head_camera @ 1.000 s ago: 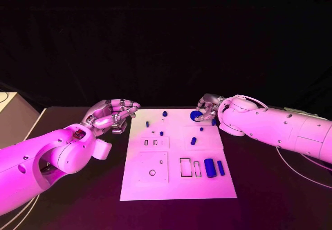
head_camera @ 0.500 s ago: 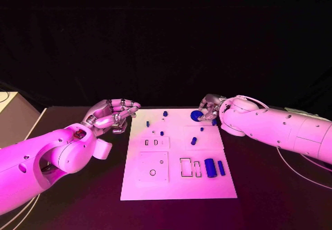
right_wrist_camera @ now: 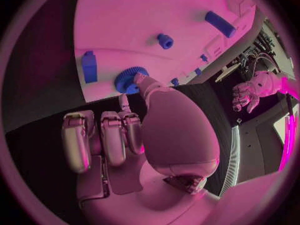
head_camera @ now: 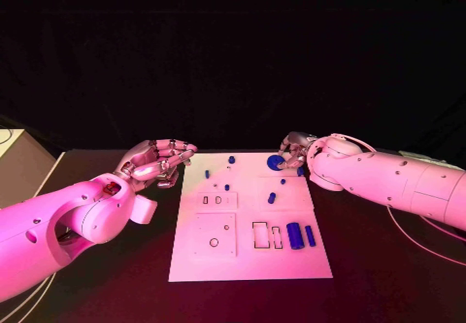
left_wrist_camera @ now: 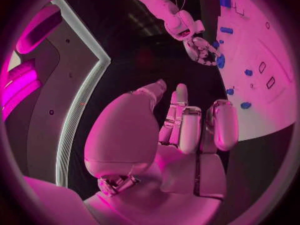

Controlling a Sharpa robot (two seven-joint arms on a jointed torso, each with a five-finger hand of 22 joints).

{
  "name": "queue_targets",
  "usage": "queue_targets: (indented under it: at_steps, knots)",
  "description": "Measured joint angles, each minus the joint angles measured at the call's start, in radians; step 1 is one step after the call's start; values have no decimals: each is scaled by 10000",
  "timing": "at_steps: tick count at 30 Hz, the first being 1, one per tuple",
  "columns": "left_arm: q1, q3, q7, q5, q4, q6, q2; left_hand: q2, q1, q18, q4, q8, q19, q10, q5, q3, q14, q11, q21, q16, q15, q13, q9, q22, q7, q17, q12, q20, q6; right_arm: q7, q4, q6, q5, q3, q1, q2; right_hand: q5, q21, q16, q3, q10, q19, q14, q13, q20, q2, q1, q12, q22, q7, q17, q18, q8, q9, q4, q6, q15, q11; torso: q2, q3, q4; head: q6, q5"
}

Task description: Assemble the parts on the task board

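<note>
Board lay mid-table between both hands, carrying small blue parts, two blue bars beside rectangular slots near its right edge. Right hand pinched the blue gear at its fingertips over the board's far right corner; the gear sat where it was half a second before. Left hand hung just off the far left edge, fingers curled, holding nothing, unmoved.

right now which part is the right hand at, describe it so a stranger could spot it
Start at the white task board in the middle of the black table and go to its far right corner, where the right hand reaches in. At its fingertips sits the blue gear. It is a round disc with a toothed rim, unlike the small pegs and long bars elsewhere.
</note>
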Motion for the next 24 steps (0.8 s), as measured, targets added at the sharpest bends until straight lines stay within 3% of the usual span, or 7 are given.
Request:
queue_targets:
  at_steps: [17,24]
  knots:
    - [0,0,-36,-8,4,4,3,0,0,1,-1,0,0,1,0,56,0,0,0,0,0,-24,-2,-26,0,-1,0,0,0,42,-23,-7,14,15,-34,144,0,0,0,30,-1,0,0,7,0,39,-39,0,4,4,-1,1,0,-7,30,69,0,-1,9,-6,12,-48,-9]
    - [0,0,-48,-12,4,6,2,0,0,1,-1,0,0,1,0,56,0,0,0,0,0,-23,-2,-26,0,-1,0,1,0,43,-57,-91,-100,18,-59,169,-62,0,0,803,-1,0,2,6,0,185,108,0,3,-90,-1,1,119,-95,-138,666,-3,-1,8,-9,12,-81,9]
